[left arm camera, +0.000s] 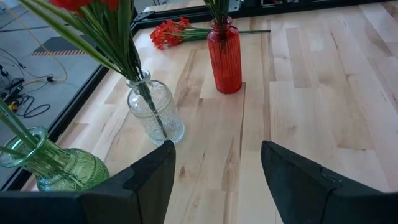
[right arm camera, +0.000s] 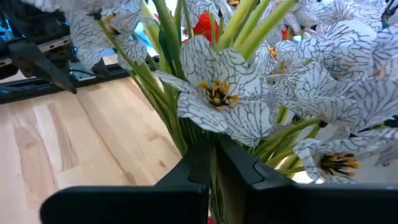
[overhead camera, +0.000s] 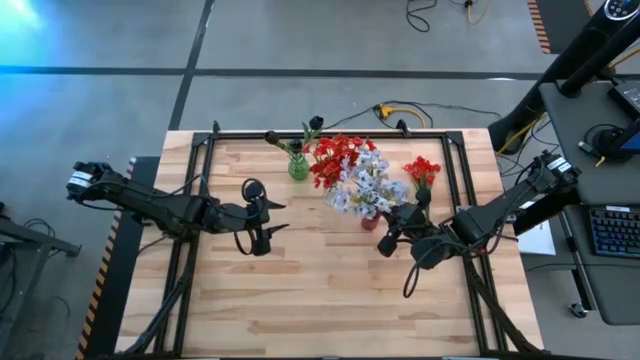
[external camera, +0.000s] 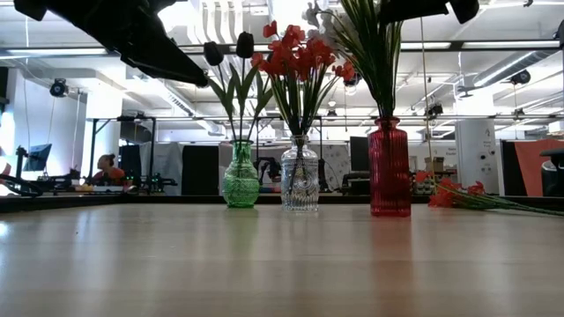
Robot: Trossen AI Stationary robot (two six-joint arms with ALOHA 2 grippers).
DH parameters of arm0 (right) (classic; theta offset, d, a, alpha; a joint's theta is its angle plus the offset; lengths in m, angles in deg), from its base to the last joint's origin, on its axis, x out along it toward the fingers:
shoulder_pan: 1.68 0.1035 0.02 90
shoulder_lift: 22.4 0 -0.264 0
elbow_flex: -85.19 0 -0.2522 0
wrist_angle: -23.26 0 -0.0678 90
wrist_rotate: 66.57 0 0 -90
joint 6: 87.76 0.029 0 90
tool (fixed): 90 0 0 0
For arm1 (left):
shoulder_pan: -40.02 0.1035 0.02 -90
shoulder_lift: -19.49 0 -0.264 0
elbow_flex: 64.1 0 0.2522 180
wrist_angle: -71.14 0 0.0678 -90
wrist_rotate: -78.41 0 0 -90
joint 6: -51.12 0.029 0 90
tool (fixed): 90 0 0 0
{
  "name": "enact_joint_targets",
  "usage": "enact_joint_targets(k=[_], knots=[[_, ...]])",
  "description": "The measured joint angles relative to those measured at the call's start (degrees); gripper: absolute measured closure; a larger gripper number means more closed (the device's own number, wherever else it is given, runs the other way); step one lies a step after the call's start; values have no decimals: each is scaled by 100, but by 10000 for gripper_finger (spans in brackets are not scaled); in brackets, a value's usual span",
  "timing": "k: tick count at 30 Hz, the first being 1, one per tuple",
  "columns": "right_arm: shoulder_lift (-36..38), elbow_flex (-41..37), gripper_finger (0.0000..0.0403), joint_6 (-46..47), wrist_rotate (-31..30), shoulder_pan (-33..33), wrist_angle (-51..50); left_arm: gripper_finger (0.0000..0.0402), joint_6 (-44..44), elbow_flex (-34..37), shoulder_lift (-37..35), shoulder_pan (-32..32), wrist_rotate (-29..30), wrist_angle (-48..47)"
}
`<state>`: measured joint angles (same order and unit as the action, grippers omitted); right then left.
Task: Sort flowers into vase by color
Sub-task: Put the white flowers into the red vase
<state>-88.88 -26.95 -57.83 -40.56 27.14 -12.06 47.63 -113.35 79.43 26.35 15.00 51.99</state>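
Pale blue-white flowers (right arm camera: 217, 102) in red vase (overhead camera: 371, 220), stems pinched by right claw (right arm camera: 214, 155), left claw (overhead camera: 268, 218) open

From my right wrist camera, the right gripper (right arm camera: 214, 163) has its two dark fingers (right arm camera: 194, 163) pressed together on thin green stems (right arm camera: 214, 177) of the pale blue-white veined artificial blossoms (right arm camera: 217, 99). The blooms crowd just beyond the fingertips; a red blossom (right arm camera: 204, 26) peeks farther behind. Light wooden tabletop (right arm camera: 74, 137) spreads beside the jaws.
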Motion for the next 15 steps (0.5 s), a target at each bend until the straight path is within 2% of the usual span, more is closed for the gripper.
enact_joint_targets(k=[15], knots=[[7,0,394,500,248,2,-369,182,-2,0,0,0,0,-9]])
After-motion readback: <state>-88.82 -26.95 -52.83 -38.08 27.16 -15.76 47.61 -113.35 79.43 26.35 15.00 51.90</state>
